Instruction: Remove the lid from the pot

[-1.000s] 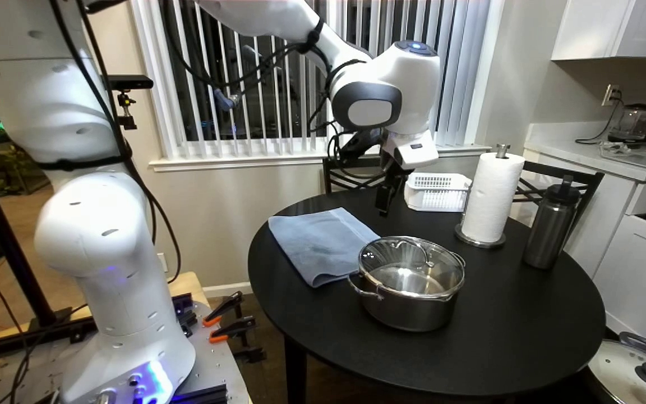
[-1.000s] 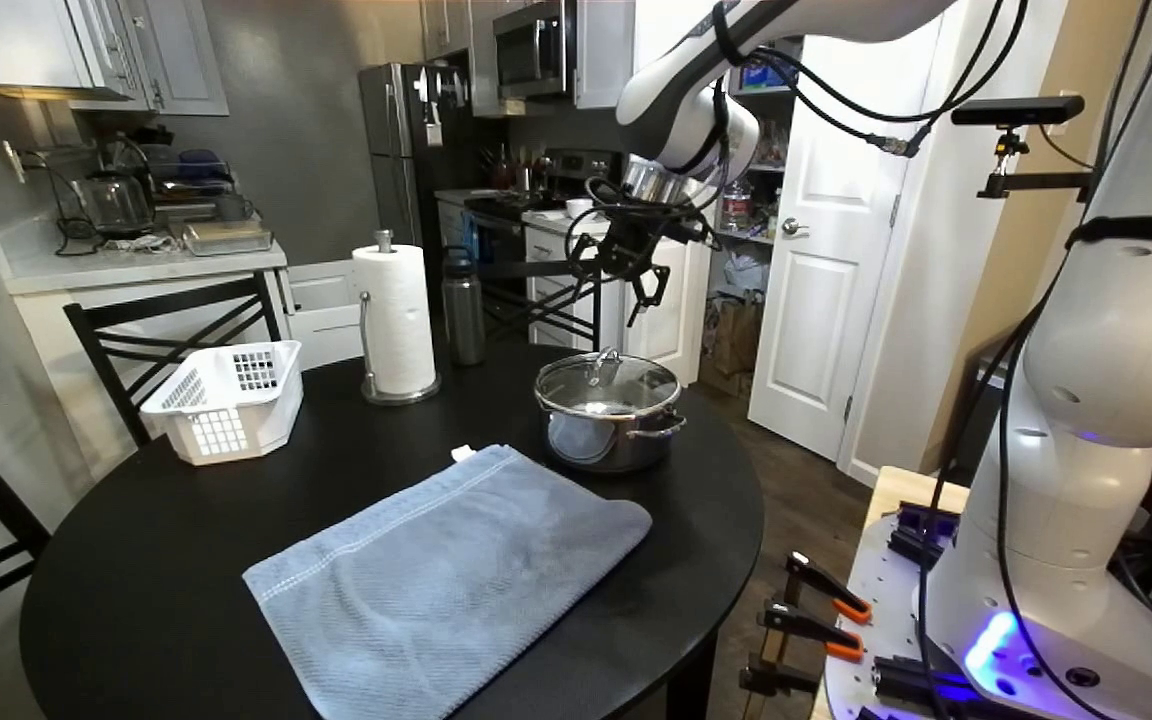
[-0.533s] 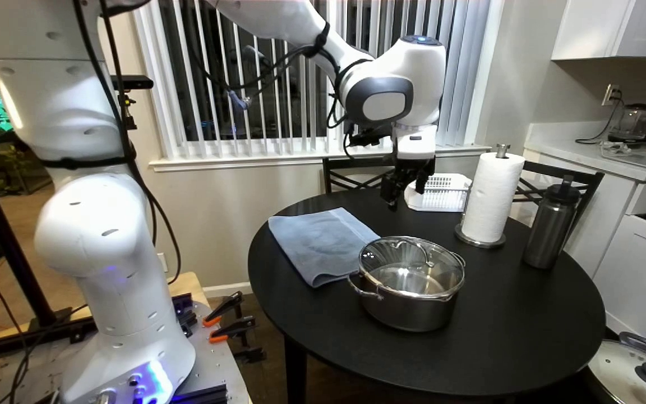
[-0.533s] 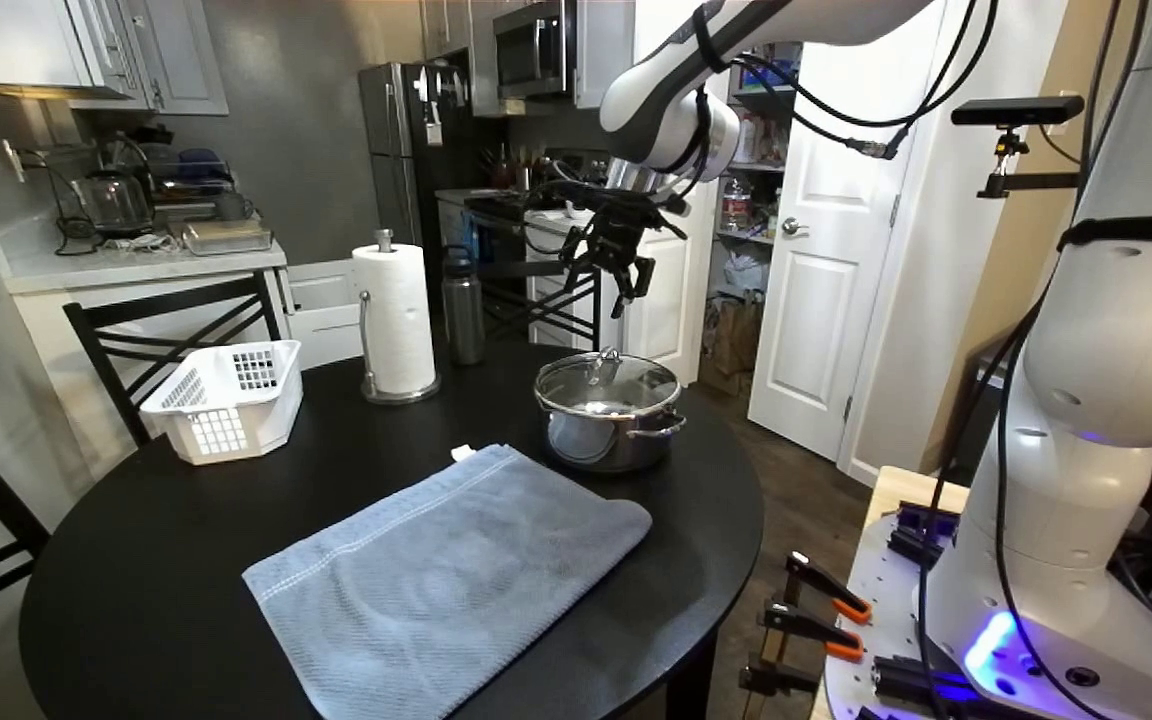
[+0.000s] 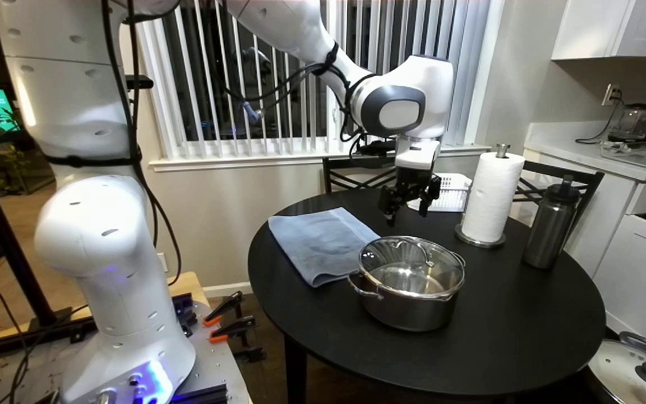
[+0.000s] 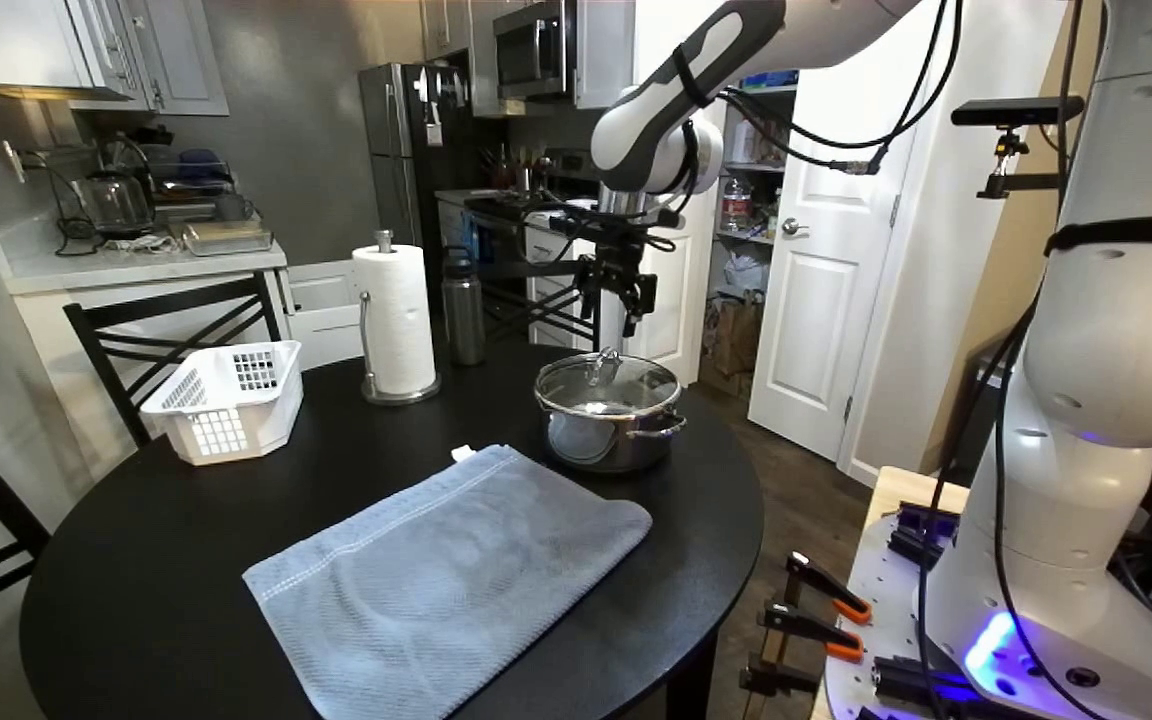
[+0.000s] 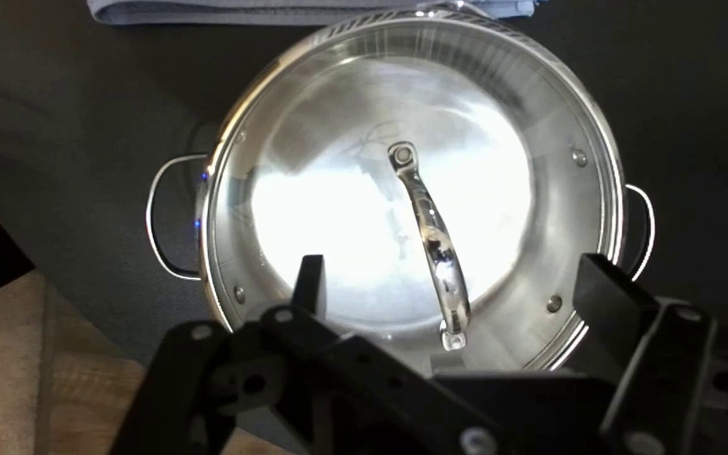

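Observation:
The lid (image 5: 386, 268) is a see-through glass disc with a metal rim and an arched metal handle (image 7: 436, 246). It sits flat on the pot (image 5: 407, 315), a wide shiny steel pot with side handles. Both also show in an exterior view, the lid (image 6: 641, 388) above the pot (image 6: 604, 442). My gripper (image 5: 408, 212) is open, empty and pointing down above the pot. In an exterior view the gripper (image 6: 610, 316) hangs a little above the lid's handle, not touching it. In the wrist view the handle appears between the spread fingers (image 7: 452, 275), slanting.
A folded blue towel (image 6: 456, 580) lies beside the pot on the round black table (image 5: 502, 348). A white basket (image 6: 236, 400), a paper-towel roll (image 5: 491, 196) and a steel bottle (image 5: 550, 230) stand on the table. Chairs (image 6: 186, 340) surround it.
My gripper has swung from a tilted pose to pointing straight down, and has come lower over the pot. The lid and pot have not moved.

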`<state>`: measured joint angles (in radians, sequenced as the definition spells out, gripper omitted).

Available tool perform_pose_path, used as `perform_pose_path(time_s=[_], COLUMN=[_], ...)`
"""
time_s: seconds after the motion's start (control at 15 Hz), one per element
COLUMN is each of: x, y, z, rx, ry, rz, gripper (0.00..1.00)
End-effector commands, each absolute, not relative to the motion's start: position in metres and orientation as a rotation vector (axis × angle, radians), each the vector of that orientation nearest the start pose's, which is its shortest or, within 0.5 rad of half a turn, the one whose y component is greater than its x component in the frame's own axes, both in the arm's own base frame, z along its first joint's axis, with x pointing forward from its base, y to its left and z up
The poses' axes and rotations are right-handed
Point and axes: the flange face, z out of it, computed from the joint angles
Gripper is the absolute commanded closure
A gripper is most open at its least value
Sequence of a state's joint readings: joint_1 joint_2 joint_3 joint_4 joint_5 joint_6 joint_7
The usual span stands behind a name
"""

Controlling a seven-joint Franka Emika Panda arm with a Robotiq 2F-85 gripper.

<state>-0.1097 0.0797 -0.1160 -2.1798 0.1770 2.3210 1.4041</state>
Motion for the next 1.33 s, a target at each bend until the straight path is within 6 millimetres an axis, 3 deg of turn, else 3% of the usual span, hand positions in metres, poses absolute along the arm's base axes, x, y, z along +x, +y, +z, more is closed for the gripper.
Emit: perform_pose_path(time_s=[0.0, 0.33, 0.93, 1.27], x=[0.543, 0.552, 0.570, 0.564], y=[-0.126, -0.142, -0.134, -0.133], z=[0.360, 0.353, 0.308, 0.307], rx=[-1.959, -2.060, -2.304, -2.366], ry=[2.374, 2.298, 2.149, 2.122], rz=[0.052, 0.072, 0.109, 0.096], gripper=[0.00, 0.00, 0.00, 0.00])
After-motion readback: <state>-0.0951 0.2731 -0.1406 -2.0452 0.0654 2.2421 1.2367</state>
